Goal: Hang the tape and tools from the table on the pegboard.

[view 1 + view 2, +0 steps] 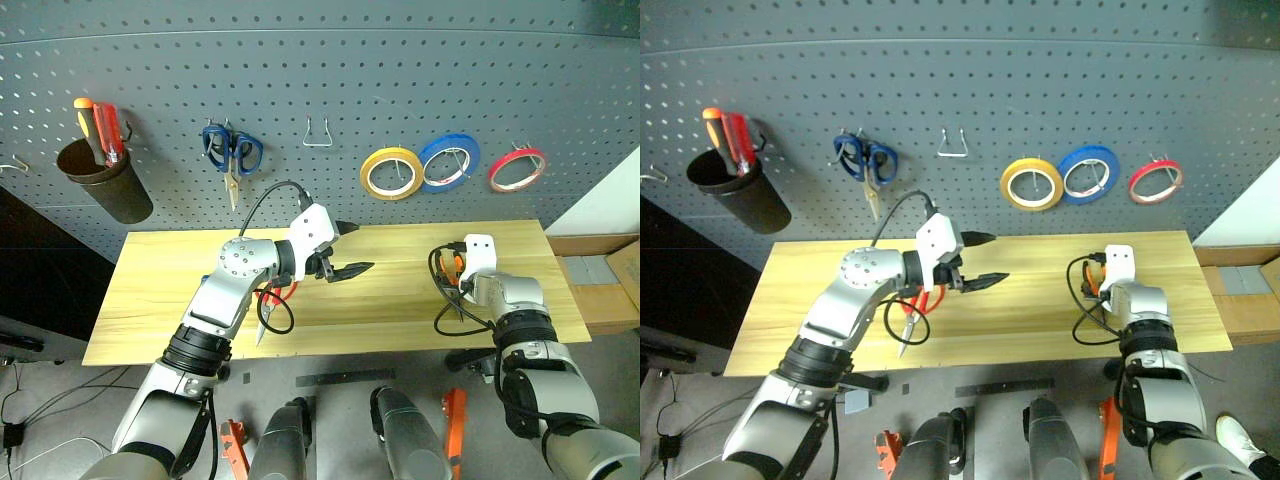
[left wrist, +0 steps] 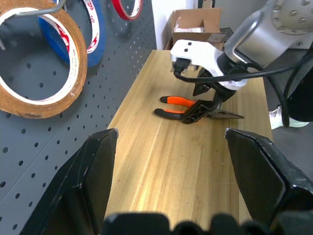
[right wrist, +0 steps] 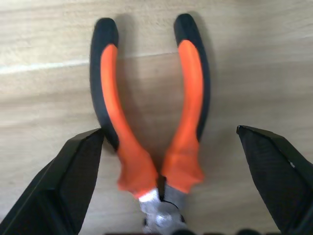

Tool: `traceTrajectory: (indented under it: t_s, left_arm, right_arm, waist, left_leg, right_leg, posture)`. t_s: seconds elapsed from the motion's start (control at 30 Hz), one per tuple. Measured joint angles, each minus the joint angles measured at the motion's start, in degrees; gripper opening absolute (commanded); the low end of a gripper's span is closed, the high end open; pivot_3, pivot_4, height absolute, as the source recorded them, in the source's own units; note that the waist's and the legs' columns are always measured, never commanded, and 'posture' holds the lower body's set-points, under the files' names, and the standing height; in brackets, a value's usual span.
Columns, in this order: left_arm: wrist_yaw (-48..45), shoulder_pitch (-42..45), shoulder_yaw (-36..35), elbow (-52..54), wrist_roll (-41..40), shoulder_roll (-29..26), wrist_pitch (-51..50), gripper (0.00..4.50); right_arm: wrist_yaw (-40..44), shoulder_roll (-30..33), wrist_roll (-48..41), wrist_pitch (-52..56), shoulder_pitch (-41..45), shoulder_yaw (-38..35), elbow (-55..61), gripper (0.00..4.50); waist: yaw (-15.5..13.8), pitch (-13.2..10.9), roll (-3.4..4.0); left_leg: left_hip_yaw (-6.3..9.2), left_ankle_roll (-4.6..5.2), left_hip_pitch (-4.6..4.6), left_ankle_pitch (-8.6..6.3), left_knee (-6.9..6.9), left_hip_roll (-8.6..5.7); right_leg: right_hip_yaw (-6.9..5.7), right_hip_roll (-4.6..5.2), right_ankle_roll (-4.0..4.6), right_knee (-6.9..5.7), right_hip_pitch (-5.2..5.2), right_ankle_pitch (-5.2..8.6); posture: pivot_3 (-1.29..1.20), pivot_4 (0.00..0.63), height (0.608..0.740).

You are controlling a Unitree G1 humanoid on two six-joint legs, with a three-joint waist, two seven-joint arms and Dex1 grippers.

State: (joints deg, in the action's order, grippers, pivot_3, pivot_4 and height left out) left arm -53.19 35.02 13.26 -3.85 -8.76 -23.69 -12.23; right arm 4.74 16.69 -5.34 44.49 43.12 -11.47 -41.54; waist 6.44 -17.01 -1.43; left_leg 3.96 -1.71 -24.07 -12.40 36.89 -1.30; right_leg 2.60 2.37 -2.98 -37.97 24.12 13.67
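While R gripper hangs w/ jaws wide astride the pliers, drop lower & centre on both handles before closing; L gripper also wide, empty.

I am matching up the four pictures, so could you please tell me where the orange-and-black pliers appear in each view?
Left eye view: pliers on the table's right part, beneath the right gripper.
Right eye view: same spot.
Left wrist view: lying flat beneath the right gripper.
Right wrist view: centred between the open fingers, handles pointing away.
Shared landmark: the right gripper.
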Motion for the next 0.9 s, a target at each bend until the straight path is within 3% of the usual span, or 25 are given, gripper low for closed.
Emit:
traceTrajectory:
  t_s: [0.03,0.13,0.27,0.5,0.67,0.9]
  left_arm:
    - [-0.01,-0.09,0.00,0.00,-0.01,-0.12,0.00,3.79]
    - [0.03,-0.26,-0.05,0.01,-0.06,-0.30,-0.14,3.79]
    - [0.08,-1.13,-0.29,0.65,-0.40,-0.58,-1.56,3.79]
    - [-0.38,-6.63,-4.95,5.61,-4.10,-5.46,-6.17,3.79]
    - [0.57,-9.77,-10.56,7.70,-7.53,-8.23,-10.02,3.79]
    - [5.12,-13.13,-19.52,10.96,-11.52,-10.34,-13.91,3.79]
  right_arm:
    - [0.26,0.18,-0.18,-0.57,0.79,-0.17,-1.61,4.47]
    - [0.51,0.57,-0.20,-2.62,2.22,-0.07,-5.11,3.90]
    - [1.04,0.79,1.10,-5.69,3.13,2.60,-7.38,2.61]
    - [-1.56,-1.00,2.14,-5.78,-0.99,4.17,-0.19,2.60]
    - [-2.47,-3.58,2.32,1.83,-10.33,6.24,18.58,2.60]
    - [-2.56,-9.89,-0.47,19.10,-16.57,13.03,62.15,2.60]
  waist:
    - [0.00,0.00,0.00]
    - [-0.02,0.02,-0.03]
    - [-0.02,0.05,-0.06]
    - [0.11,0.07,-0.06]
    - [-0.11,0.06,-0.05]
    - [-0.12,0.07,0.01]
  left_leg:
    - [0.00,0.00,0.00,0.00,0.00,0.00]
    - [0.00,0.00,0.01,0.00,0.02,-0.01]
    - [0.01,0.00,0.03,0.00,0.03,0.00]
    - [0.08,0.00,0.04,0.00,-0.03,0.06]
    - [0.31,0.00,-0.04,0.00,0.00,0.03]
    - [0.45,-0.02,-0.18,0.00,-0.03,0.08]
  right_leg:
    - [0.01,0.00,0.00,0.00,-0.01,0.00]
    - [0.00,0.00,0.00,0.00,-0.03,0.00]
    - [0.00,0.00,0.00,-0.01,-0.04,0.00]
    - [-0.02,-0.05,0.00,-0.04,-0.01,0.00]
    - [-0.04,-0.01,0.00,-0.03,0.06,0.00]
    - [-0.12,-0.02,0.00,-0.09,0.27,0.01]
  posture:
    - [-0.12,0.264,0.740]
    - [-0.12,0.262,0.740]
    - [-0.12,0.260,0.740]
    - [-0.12,0.262,0.740]
    - [-0.11,0.258,0.740]
    - [-0.11,0.253,0.740]
